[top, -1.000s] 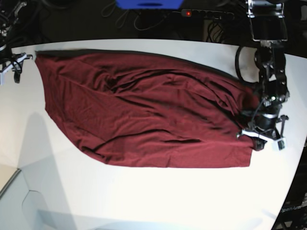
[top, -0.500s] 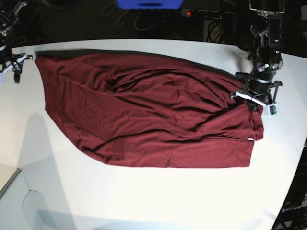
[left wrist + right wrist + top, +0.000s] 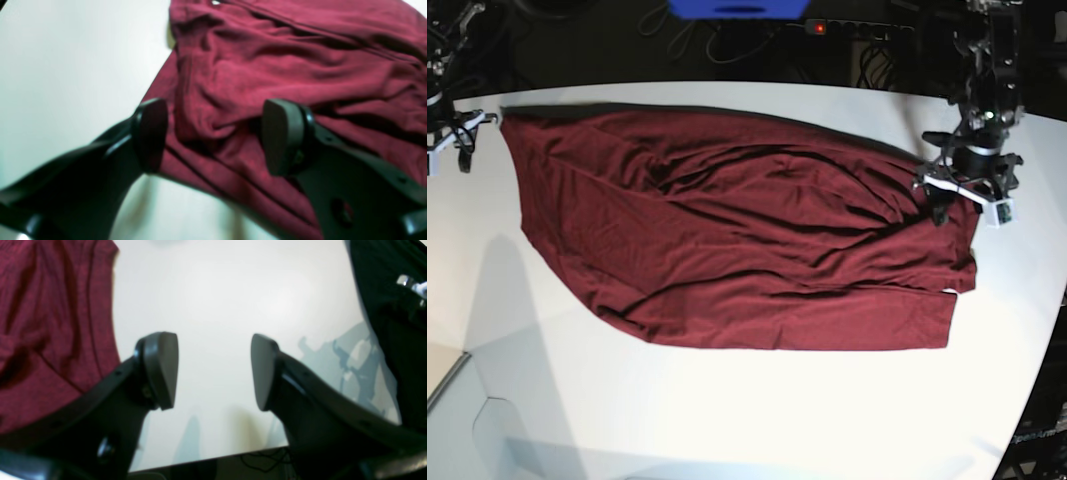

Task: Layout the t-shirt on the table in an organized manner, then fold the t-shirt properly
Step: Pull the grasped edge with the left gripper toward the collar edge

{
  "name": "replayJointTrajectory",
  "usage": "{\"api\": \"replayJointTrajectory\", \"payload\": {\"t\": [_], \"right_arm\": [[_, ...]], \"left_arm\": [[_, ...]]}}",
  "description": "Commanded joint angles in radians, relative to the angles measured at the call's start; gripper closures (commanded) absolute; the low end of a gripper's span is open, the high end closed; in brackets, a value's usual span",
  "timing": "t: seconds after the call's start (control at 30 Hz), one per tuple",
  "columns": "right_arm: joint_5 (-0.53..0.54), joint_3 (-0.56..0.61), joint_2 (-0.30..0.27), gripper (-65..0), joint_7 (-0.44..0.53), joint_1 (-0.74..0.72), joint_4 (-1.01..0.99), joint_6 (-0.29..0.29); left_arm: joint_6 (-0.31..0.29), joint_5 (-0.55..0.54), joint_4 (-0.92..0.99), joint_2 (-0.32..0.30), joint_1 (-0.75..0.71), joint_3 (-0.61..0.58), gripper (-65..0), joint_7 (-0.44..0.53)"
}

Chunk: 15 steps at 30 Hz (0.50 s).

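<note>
Two grippers frame your scene. At the base view's far left, your right gripper [image 3: 449,140] sits off the shirt's corner, jaws spread wide over bare table [image 3: 217,290], holding nothing. Across the middle, the t-shirt [image 3: 727,240] lies spread and wrinkled on the white table [image 3: 727,420], its right end doubled over itself. At the far right, your left gripper [image 3: 962,198] hovers over that end, fingers [image 3: 283,136] parted, with rumpled fabric between them but ungripped.

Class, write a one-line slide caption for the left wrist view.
Left gripper, jaws open, above the rumpled edge of the maroon t-shirt on the white table.
</note>
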State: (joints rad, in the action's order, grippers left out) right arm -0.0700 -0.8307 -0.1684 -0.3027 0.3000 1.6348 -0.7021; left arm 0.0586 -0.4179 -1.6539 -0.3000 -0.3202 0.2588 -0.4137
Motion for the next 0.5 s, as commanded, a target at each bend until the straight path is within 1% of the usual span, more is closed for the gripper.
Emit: {"api": "replayJointTrajectory", "payload": {"t": [0.0, 0.07, 0.17, 0.23, 0.27, 0.47], "right_arm": [[0.016, -0.006, -0.016, -34.4, 0.023, 0.001, 0.014, 0.004], [0.016, -0.006, -0.015, -34.4, 0.023, 0.001, 0.014, 0.004], [0.016, -0.006, -0.004, -34.4, 0.023, -0.003, 0.014, 0.004], [0.016, -0.006, -0.004, -34.4, 0.023, -0.003, 0.014, 0.004], [0.016, -0.006, -0.004, -34.4, 0.023, -0.003, 0.014, 0.004], [0.016, -0.005, -0.003, -34.4, 0.023, -0.005, 0.014, 0.004]], "left_arm": [[0.008, 0.007, -0.016, -0.011, -0.006, 0.037, -42.6, 0.023], [0.008, 0.007, -0.001, -0.005, -0.009, 0.084, -39.8, 0.023], [0.008, 0.0, 0.047, -0.005, -0.006, 0.126, -31.1, 0.023], [0.007, 0.0, 0.07, -0.005, -0.003, 0.132, -27.0, 0.025], [0.007, 0.0, 0.079, -0.006, 0.002, 0.126, -25.9, 0.028], [0.007, -0.002, 0.154, -0.005, 0.068, 0.121, -25.1, 0.025]]}}
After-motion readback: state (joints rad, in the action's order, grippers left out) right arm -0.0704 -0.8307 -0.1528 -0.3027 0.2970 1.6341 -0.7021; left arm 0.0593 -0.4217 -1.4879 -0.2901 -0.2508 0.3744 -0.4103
